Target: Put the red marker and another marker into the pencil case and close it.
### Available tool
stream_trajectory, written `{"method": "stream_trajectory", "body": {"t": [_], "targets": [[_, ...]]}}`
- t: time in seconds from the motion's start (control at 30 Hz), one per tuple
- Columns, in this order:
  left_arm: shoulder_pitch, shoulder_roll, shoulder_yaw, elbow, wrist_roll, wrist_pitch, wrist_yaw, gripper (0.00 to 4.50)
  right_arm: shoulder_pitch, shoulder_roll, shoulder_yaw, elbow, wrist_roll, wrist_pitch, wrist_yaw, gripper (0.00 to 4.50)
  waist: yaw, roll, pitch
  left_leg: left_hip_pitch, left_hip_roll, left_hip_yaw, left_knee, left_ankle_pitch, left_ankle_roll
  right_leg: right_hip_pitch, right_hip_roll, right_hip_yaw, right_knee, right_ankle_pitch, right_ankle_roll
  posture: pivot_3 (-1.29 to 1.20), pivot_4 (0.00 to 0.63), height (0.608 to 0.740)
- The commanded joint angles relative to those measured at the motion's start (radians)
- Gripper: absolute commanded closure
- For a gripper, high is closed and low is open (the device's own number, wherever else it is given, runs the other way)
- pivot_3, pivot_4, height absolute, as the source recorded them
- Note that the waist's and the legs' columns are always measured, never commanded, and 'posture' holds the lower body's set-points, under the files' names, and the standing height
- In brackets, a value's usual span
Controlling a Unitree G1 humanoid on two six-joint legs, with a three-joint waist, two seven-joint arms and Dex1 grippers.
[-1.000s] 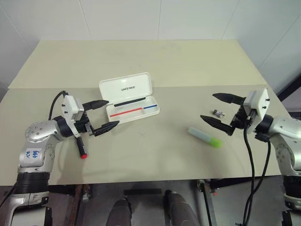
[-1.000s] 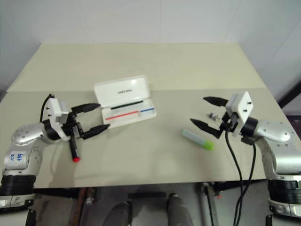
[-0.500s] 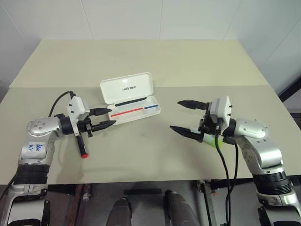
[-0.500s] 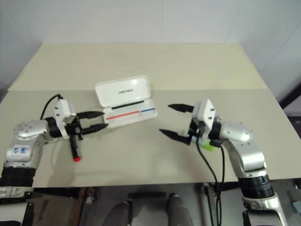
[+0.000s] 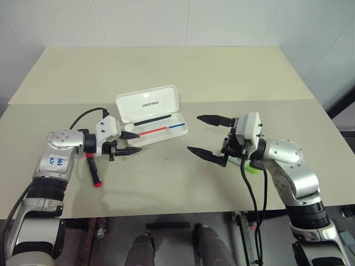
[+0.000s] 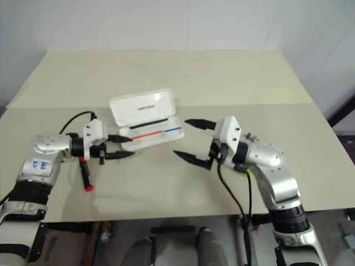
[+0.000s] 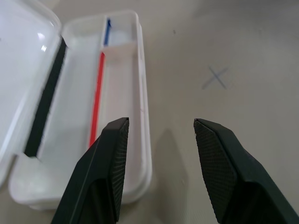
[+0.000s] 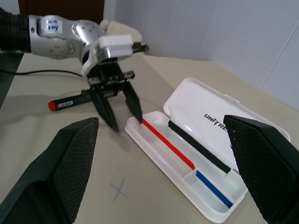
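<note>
Red marker [image 5: 92, 170] on table [image 5: 166, 72]: light, stiff, slick, roll-prone; best pinched mid-barrel. Left gripper [image 5: 132, 142] part-open, empty, near pencil case [image 5: 152, 119]. Right gripper [image 5: 211, 137] wide open, empty.

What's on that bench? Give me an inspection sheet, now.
Surface: beige table, a pen cross drawn on it.
Job's things: pencil case open, no markers inside; red marker on the table beside the left arm; green highlighter behind the right pincer.
Clutter: small metallic object by the right arm.
Pincers: left pincer open, empty, at the case's end; right pincer open wide, empty.
Cables: black cable on each wrist.
Surroundings: white wall.
</note>
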Motion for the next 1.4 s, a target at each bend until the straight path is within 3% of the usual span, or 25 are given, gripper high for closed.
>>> {"method": "stream_trajectory", "body": {"t": [0.03,0.63,0.73,0.9,1.17,1.4], "targets": [[-0.05,0.025,-0.014,0.028,0.031,-0.029,-0.028,2.25,-0.007,0.008,-0.018,-0.044,0.005,-0.035,-0.014,0.0,0.001,0.0,0.0,0.0,0.0,0.0,0.0,0.0,0.0,0.0,0.0,0.0,0.0,0.0,0.0,0.0,0.15,0.74],[-0.189,0.016,-0.108,0.227,0.141,-0.065,-0.135,2.25,-0.027,-0.012,-0.044,-0.092,0.027,-0.017,-0.04,0.0,-0.002,0.0,0.0,0.0,0.0,0.0,0.0,0.0,0.0,0.0,0.0,0.0,0.0,0.0,0.0,0.0,0.15,0.74],[-0.209,0.02,-0.126,0.253,0.168,-0.075,-0.145,2.84,-0.039,-0.017,-0.048,-0.091,0.03,-0.016,-0.044,0.0,-0.002,0.0,0.0,0.0,0.0,0.0,0.0,0.0,0.0,0.0,0.0,0.0,0.0,0.0,0.0,0.0,0.15,0.74],[-0.231,0.025,-0.152,0.287,0.203,-0.096,-0.159,4.47,-0.057,-0.022,-0.055,-0.09,0.034,-0.012,-0.046,0.0,-0.002,0.0,0.0,0.0,0.0,0.0,0.0,0.0,0.001,0.0,0.0,0.0,0.0,0.0,0.001,0.0,0.15,0.74],[-0.25,0.01,-0.166,0.316,0.221,-0.152,-0.163,4.47,-0.083,-0.032,-0.062,-0.078,0.037,-0.013,-0.041,0.0,0.0,0.0,0.0,0.0,0.0,0.0,0.0,-0.001,0.001,0.0,0.0,0.0,0.0,0.0,0.002,0.0,0.15,0.74],[-0.235,-0.021,-0.131,0.22,0.161,-0.131,-0.164,4.47,-0.079,-0.044,-0.062,-0.077,0.042,-0.01,-0.037,0.0,0.005,0.0,0.0,0.0,0.0,0.0,0.0,-0.001,0.001,0.0,0.0,0.0,0.0,0.0,0.002,0.0,0.15,0.74]]}}
